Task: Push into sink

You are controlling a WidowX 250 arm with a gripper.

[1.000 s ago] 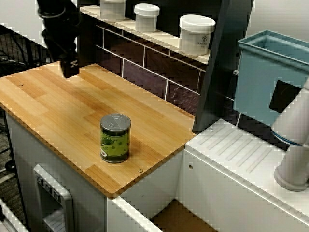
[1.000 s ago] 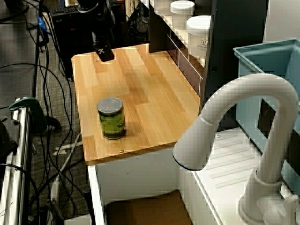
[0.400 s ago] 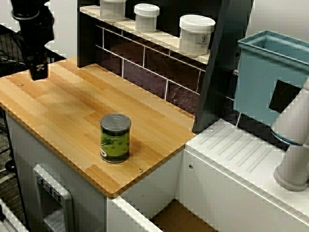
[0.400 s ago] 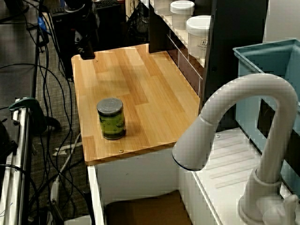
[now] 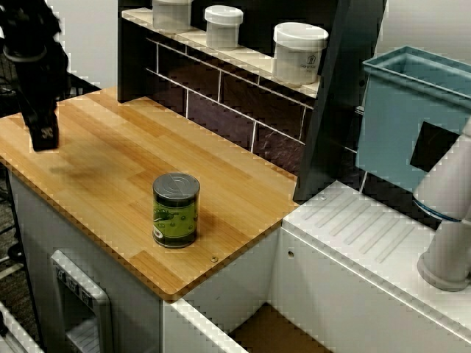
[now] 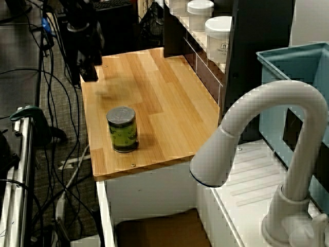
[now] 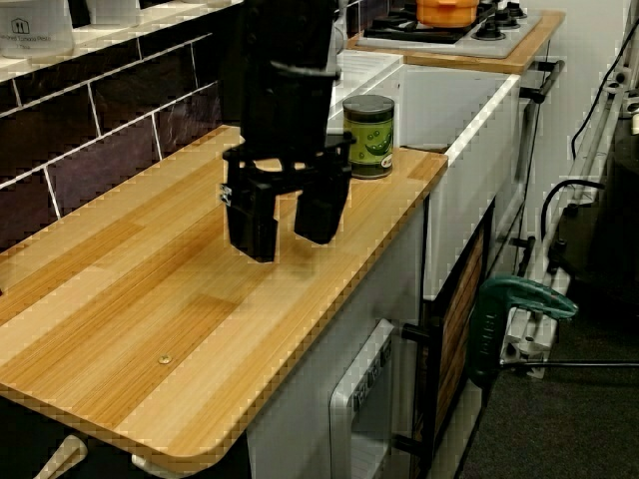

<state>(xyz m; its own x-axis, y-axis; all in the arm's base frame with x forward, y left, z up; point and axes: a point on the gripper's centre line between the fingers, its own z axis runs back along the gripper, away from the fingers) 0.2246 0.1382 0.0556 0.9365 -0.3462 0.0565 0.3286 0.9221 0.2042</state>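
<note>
A green can (image 5: pixel 176 209) with a grey lid stands upright near the front right corner of the wooden counter (image 5: pixel 96 165); it also shows in the other views (image 6: pixel 122 129) (image 7: pixel 368 137). The sink (image 5: pixel 268 332) lies to the right of the counter, with white walls, a brown floor (image 6: pixel 159 229) and a ribbed drainboard (image 5: pixel 360 228). My black gripper (image 7: pixel 288 230) hangs open and empty just above the counter near its left end, well apart from the can. It also shows in the other views (image 5: pixel 43 136) (image 6: pixel 88 72).
A shelf with white jars (image 5: pixel 299 51) runs along the dark tiled back wall. A teal-blue bin (image 5: pixel 412 118) stands behind the drainboard. A white faucet (image 6: pixel 267 154) arches over the sink. Cables (image 6: pixel 51 128) lie on the floor left of the counter.
My gripper has moved from the back of the counter leftward and toward the counter's front-left part, and lower. The can has not moved.
</note>
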